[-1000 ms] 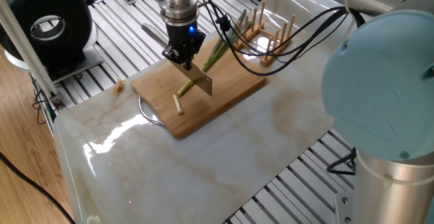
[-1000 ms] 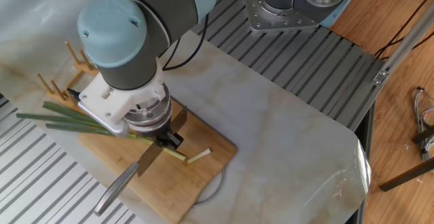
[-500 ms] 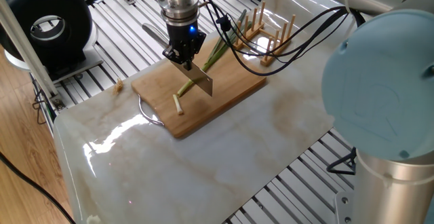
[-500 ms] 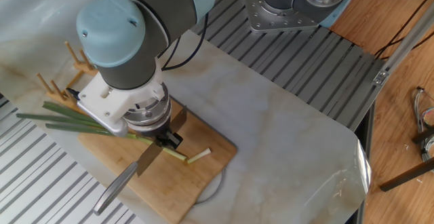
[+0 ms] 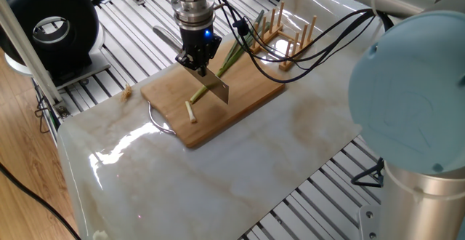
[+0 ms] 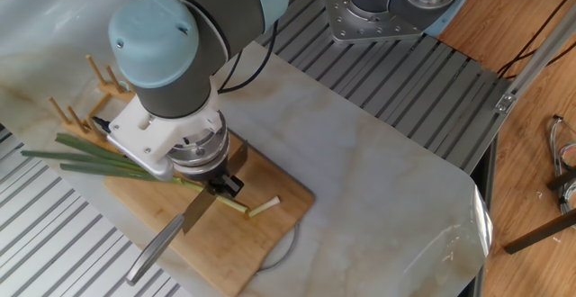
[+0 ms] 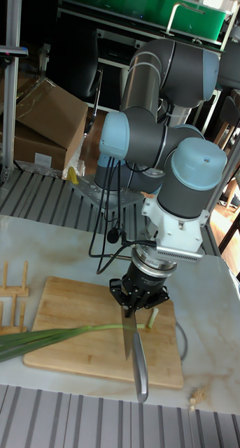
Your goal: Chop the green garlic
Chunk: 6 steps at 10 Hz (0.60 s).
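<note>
Jaws (image 5: pixel 198 63) clamp knife (image 5: pixel 216 87) w/ blade edge-down across green garlic (image 5: pixel 207 86) on board (image 5: pixel 240 102), frame center, to cut.

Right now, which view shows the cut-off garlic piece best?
One fixed view: the piece lies fully exposed on the board, apart from the stalk. The other fixed view shows it clearly too, only smaller. In the tall view it lies just right of the knife.
</note>
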Each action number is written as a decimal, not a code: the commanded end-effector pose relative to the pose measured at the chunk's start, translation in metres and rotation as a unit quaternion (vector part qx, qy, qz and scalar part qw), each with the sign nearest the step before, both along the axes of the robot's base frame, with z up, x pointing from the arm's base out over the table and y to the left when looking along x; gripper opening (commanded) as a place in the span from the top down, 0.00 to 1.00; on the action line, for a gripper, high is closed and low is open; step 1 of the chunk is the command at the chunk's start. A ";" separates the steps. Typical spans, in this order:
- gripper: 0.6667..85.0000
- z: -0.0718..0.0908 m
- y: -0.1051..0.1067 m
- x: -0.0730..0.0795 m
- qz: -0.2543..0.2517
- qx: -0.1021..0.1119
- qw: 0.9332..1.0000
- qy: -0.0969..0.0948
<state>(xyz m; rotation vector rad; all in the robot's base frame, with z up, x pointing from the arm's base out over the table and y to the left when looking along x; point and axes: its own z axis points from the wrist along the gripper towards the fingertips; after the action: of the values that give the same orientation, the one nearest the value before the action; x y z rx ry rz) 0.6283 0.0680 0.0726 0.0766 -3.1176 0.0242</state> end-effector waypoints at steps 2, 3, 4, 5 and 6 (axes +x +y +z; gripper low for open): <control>0.99 0.001 0.004 0.002 0.010 0.007 1.000 -0.005; 0.99 0.001 0.005 0.002 0.013 0.007 1.000 -0.005; 0.99 -0.001 0.004 0.003 0.013 0.006 1.000 -0.006; 0.99 -0.002 0.004 0.003 0.014 0.005 1.000 -0.005; 0.99 -0.003 0.004 0.002 0.013 0.004 1.000 -0.004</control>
<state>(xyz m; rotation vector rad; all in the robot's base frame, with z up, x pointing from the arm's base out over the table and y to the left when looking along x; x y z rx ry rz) 0.6299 0.0698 0.0706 0.1185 -3.1245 0.0258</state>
